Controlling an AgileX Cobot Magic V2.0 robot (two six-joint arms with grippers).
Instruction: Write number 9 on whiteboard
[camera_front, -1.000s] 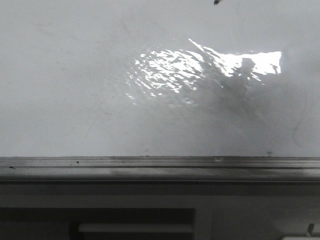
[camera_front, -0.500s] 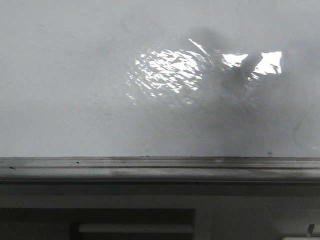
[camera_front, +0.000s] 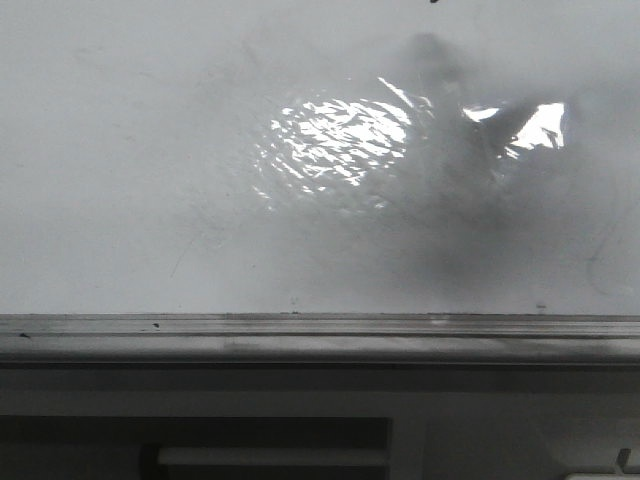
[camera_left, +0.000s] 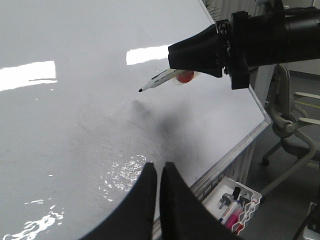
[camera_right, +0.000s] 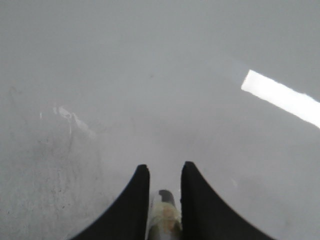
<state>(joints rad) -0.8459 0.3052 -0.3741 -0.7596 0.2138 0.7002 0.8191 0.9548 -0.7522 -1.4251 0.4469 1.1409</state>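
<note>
Overhead, right tool (camera_left: 172, 56) pinches a marker (camera_left: 159, 81) above the whiteboard (camera_left: 75, 115); left tool (camera_left: 159, 172) pressed together.

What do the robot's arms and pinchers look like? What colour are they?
Both are black. The left gripper has two smooth, curved jaws tapering to narrow tips. The right gripper looks the same; from the side, its wedge-shaped jaws join a chunky, blocky black wrist. No cables or markings show.

The marker (camera_right: 165, 215) is mostly hidden between the right gripper's (camera_right: 164, 200) fingers (camera_right: 137, 200), its tip visible there.
</note>
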